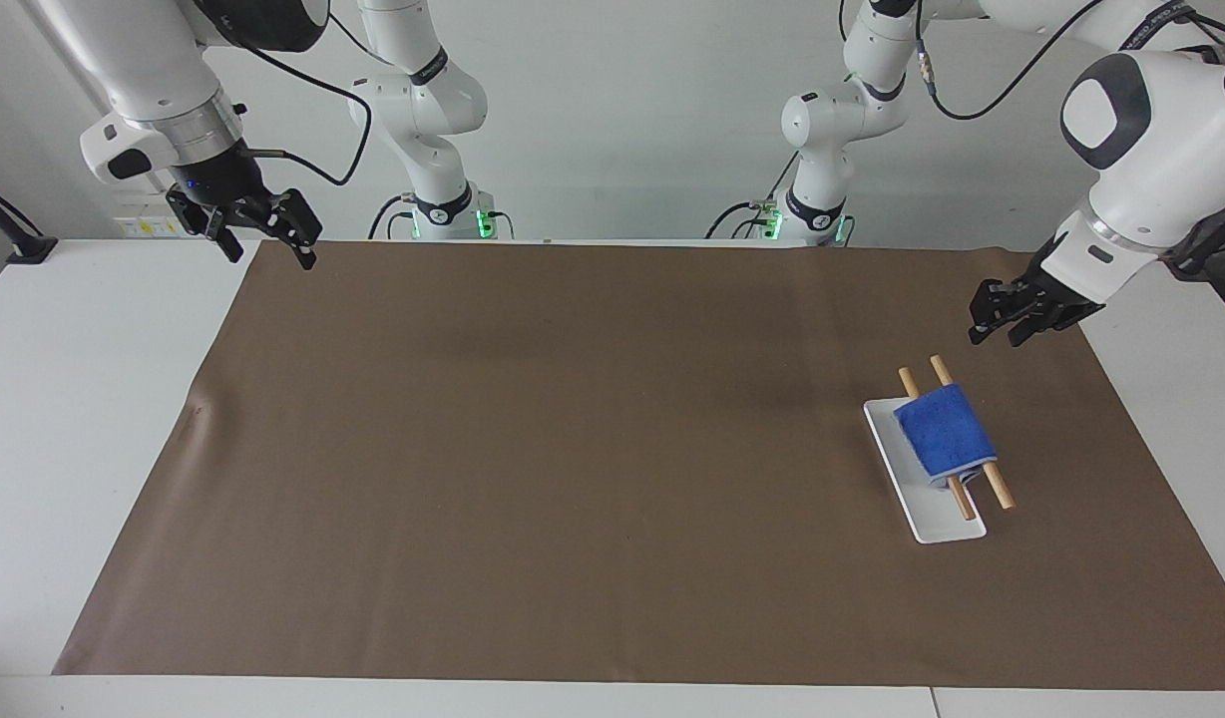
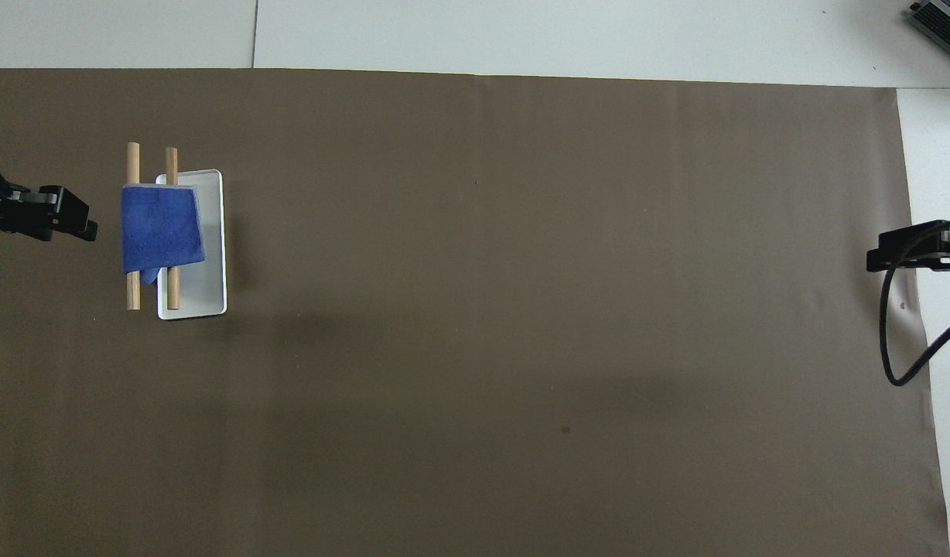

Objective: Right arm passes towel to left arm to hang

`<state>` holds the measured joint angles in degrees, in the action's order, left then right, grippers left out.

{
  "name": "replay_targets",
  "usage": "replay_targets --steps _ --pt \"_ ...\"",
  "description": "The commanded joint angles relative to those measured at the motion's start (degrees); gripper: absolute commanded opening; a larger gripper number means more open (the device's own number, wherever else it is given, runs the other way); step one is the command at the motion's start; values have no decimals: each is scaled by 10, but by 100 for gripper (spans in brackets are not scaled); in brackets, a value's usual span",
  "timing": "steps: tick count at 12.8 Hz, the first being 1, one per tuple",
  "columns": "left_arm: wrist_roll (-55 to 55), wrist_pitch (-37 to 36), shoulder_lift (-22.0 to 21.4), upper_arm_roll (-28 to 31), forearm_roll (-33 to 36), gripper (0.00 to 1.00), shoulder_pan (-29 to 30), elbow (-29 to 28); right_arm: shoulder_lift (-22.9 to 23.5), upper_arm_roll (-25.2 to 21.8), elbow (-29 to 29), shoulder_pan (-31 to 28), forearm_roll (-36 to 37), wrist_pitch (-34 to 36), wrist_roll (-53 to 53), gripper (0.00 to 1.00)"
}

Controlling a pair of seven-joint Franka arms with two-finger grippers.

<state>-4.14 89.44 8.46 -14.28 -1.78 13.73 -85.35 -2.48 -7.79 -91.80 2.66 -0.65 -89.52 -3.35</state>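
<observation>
The blue towel (image 1: pixel 944 431) lay draped over two wooden rods (image 1: pixel 998 487) on the white tray (image 1: pixel 934 521), just below the left pincer (image 1: pixel 1007 317), which hung empty with jaws parted, while the right pincer (image 1: pixel 261 230) waited open over the brown mat's (image 1: pixel 573 449) side edge.
</observation>
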Motion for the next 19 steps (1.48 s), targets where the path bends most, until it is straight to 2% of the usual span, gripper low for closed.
replay_targets --steps 1,3,4,6,9,16,19 --pt "9 -35 -18 5 19 56 -12 5 -6 -6 -9 6 -1 -2 -6 100" --pt "8 -45 -27 11 60 61 -39 5 -6 -6 -9 6 -1 -2 -6 100" --pt "8 -45 -32 12 60 70 -41 5 -6 -6 -9 6 -1 -3 -7 100" --pt "10 -42 -55 21 58 100 -60 1 -5 -5 -9 6 8 -10 -7 100" --pt "10 -51 -76 22 55 100 -60 -6 -4 -2 -9 7 24 -21 -4 100" --pt "12 -43 -81 20 53 100 -53 -11 -6 2 -9 7 21 -15 -2 100" --pt "84 -25 -81 18 44 100 -54 -12 -6 2 -9 2 14 -15 -4 100"
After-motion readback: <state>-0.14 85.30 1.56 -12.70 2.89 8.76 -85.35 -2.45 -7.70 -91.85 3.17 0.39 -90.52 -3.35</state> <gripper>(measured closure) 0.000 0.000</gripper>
